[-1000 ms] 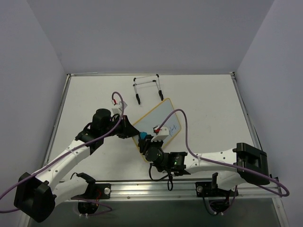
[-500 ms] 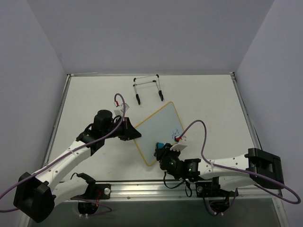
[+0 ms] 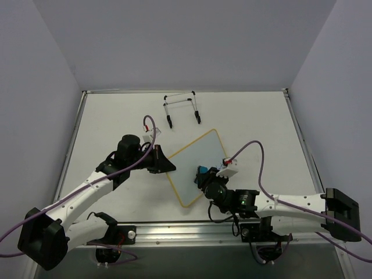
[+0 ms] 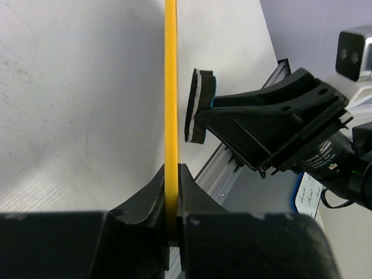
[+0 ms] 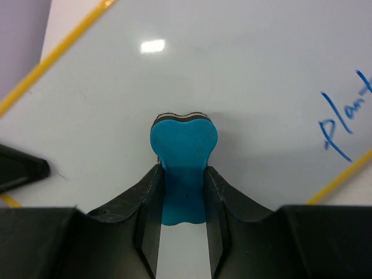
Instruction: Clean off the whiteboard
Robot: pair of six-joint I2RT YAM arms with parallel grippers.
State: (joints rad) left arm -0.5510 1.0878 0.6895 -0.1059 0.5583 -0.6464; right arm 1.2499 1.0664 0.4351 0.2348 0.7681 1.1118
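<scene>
Robot lab, test booth. Plain pale walls [image 3: 186, 46] close around three sides of white table [image 3: 256, 116]. Two white-and-black robot arms, left arm [image 3: 87, 189] and right arm [image 3: 290, 203], bolted to metal rail [image 3: 168, 231] at near edge. Purple cables [image 3: 256, 143] loop over arms. Held up by left arm: whiteboard. On table: wire stand [image 3: 181, 107]. Camera looks down from above.

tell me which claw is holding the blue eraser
The right claw grips the blue eraser; the left claw is clamped on the yellow edge of the whiteboard instead.
</scene>
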